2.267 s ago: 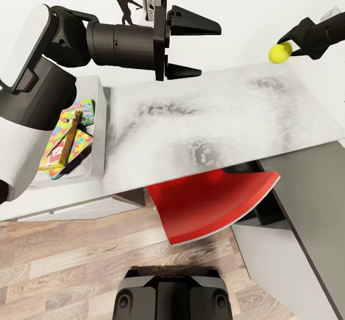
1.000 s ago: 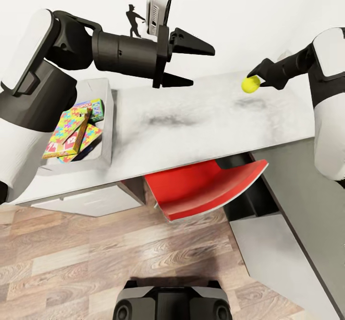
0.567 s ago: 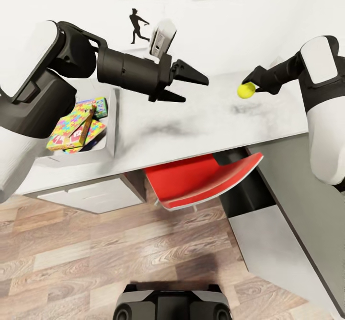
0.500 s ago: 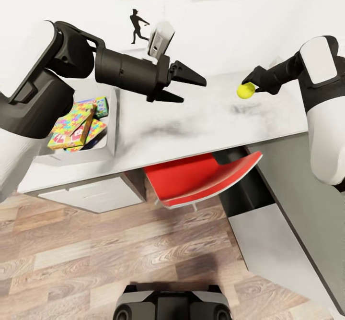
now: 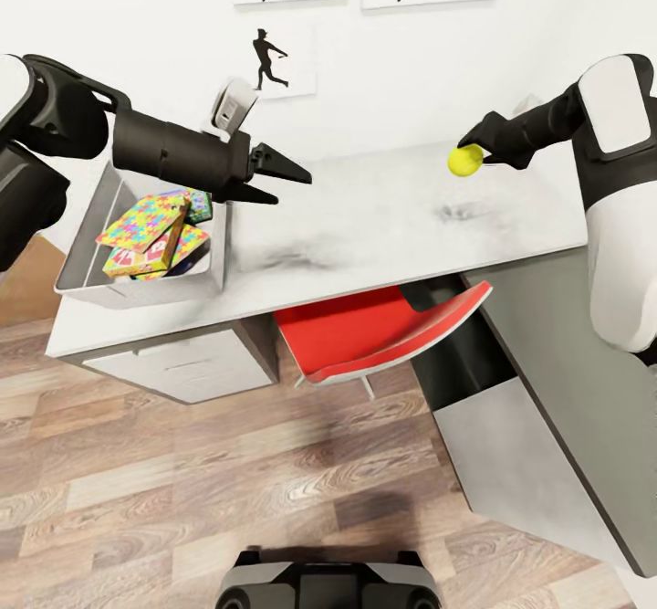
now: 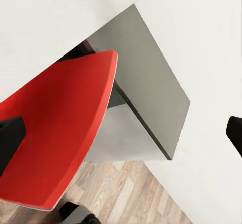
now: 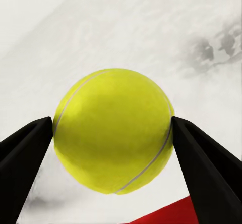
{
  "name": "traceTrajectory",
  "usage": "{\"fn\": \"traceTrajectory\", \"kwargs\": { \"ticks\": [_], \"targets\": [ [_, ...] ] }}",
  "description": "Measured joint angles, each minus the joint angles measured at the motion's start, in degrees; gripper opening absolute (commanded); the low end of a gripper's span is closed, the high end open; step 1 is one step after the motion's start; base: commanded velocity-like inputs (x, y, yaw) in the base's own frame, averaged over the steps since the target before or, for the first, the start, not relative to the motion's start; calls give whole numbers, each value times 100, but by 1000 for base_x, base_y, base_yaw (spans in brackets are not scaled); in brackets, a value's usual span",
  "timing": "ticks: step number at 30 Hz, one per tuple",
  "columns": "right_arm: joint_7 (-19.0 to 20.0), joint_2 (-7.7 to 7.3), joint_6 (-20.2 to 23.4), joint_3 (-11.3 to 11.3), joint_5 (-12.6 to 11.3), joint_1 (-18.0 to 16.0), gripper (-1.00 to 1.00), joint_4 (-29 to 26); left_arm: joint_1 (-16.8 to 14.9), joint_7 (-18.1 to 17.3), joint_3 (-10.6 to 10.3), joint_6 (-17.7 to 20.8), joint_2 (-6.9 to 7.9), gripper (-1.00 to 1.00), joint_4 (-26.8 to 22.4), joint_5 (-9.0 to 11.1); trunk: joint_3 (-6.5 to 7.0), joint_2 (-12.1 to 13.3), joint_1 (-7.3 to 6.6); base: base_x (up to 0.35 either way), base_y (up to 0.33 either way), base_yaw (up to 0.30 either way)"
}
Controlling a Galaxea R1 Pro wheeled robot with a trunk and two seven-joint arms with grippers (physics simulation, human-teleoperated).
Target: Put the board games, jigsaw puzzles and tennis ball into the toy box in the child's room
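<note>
My right gripper (image 5: 473, 154) is shut on the yellow tennis ball (image 5: 464, 161) and holds it above the far right part of the white table (image 5: 392, 216). In the right wrist view the tennis ball (image 7: 113, 130) sits squeezed between both black fingers (image 7: 204, 171). The grey toy box (image 5: 96, 225) stands at the table's left end with jigsaw puzzles (image 5: 146, 223) and a board game (image 5: 198, 204) stacked inside. My left gripper (image 5: 285, 183) hangs open just right of the box, over the table.
A red chair (image 5: 374, 330) is tucked under the table; it also shows in the left wrist view (image 6: 55, 133). A grey cabinet (image 5: 547, 381) runs along the right. Drawers (image 5: 182, 367) sit under the table's left end. Wood floor lies in front.
The head view has pulled back and shifted. My left arm has drawn back to the left, toward the toy box. The right gripper still carries the ball above the table.
</note>
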Motion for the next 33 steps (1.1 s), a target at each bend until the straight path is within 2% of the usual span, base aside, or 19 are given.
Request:
{"fn": "traceTrajectory", "kwargs": {
  "ticks": [4,8,9,12,15,18,21,23,24,27,33],
  "targets": [
    [0,14,1,4,-278,-1,-100,-47,-35,1,27,1,369,100,-14,9,38,0,0,-2,0,0],
    [1,45,0,2,-383,-1,-100,-165,-48,1,82,2,779,100,-17,23,77,0,0,0,0,0],
    [1,57,1,2,-383,-1,-100,-203,-49,1,97,0,821,100,-18,33,86,0,0,0,0,0],
    [2,175,1,5,-419,-1,-100,-348,-50,1,190,0,1021,100,-18,36,115,0,0,0,0,0],
    [2,287,1,2,-459,-1,-100,-407,-50,-4,261,2,1318,100,-18,36,144,0,0,0,0,0],
    [2,364,2,-20,-472,-1,-100,-423,-49,0,297,12,1545,100,-19,45,172,0,0,0,0,18],
    [2,381,2,-42,-530,2,-100,-429,-48,1,309,25,1850,100,-19,60,201,0,0,0,0,71],
    [2,380,2,-34,-727,13,-100,-433,-47,1,301,35,2032,100,-20,66,220,0,0,0,0,88],
    [2,381,3,-27,-785,15,-100,-433,-47,2,298,38,2077,100,-20,71,230,1,0,0,0,95],
    [2,386,3,6,-1013,25,-100,-440,-46,2,292,50,2386,100,-20,67,259,0,0,0,0,101],
    [2,376,3,11,-1101,25,-100,-523,-43,3,221,50,2912,100,-21,78,316,1,0,0,0,107]
  ]
}}
